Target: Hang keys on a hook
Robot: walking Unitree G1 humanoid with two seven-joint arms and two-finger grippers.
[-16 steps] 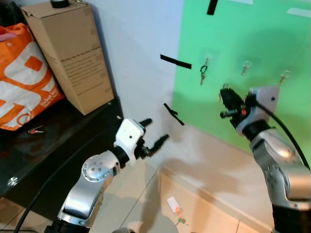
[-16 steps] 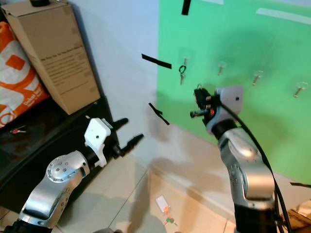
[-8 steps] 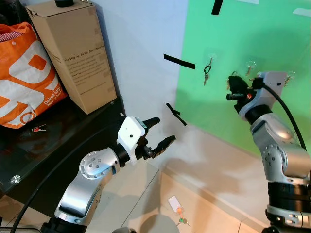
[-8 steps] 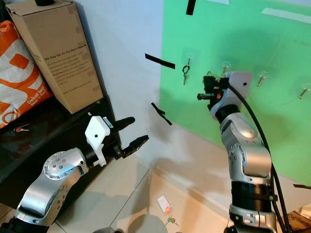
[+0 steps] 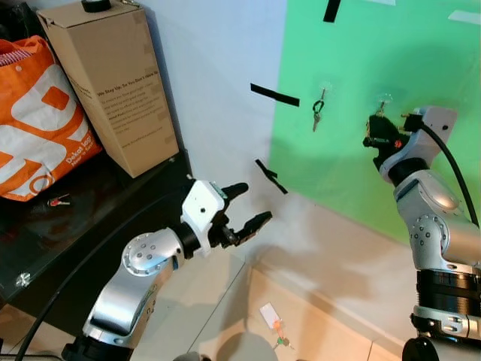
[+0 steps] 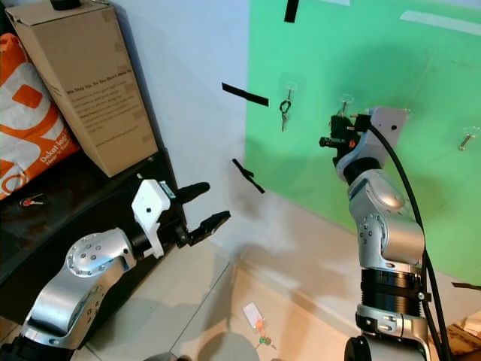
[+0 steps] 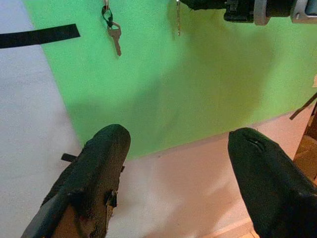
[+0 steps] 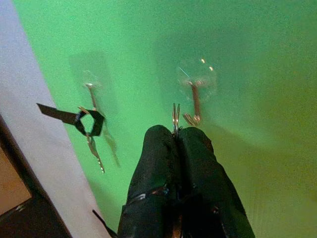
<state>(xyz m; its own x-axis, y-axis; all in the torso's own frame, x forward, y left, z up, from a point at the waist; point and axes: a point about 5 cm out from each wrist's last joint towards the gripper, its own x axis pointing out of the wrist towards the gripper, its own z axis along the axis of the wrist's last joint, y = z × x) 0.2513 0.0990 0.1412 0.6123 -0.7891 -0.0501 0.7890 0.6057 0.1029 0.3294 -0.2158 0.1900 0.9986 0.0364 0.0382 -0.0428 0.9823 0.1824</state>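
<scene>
Small silver key ring (image 8: 175,118) pinched at the tips of the right gripper (image 8: 177,135), jaws closed tight on it, held up against the green wall panel (image 5: 376,45) just beside a clear stick-on hook (image 8: 194,101); ring near the hook's curled tip, contact impossible to judge. One hook over, toward the white wall: another clear hook (image 8: 90,94) already carrying a silver key on a dark ring (image 8: 92,130), hanging straight down. Further clear hook (image 6: 467,138) on the far side of the silver right arm (image 6: 383,218). Strips of black tape (image 5: 274,95) on the white wall and at the panel's edge. Lower down, left gripper (image 5: 242,207) raised in front of the wall, jaws spread wide and holding nothing. Off to the left, black tabletop (image 5: 90,218) bearing a tall brown cardboard box (image 5: 105,83) and an orange and white shopping bag (image 5: 37,120), with a small red-headed key (image 5: 55,201) lying before the bag. On the tiled floor (image 5: 210,308) below, a small white tag with coloured bits (image 5: 272,322).
</scene>
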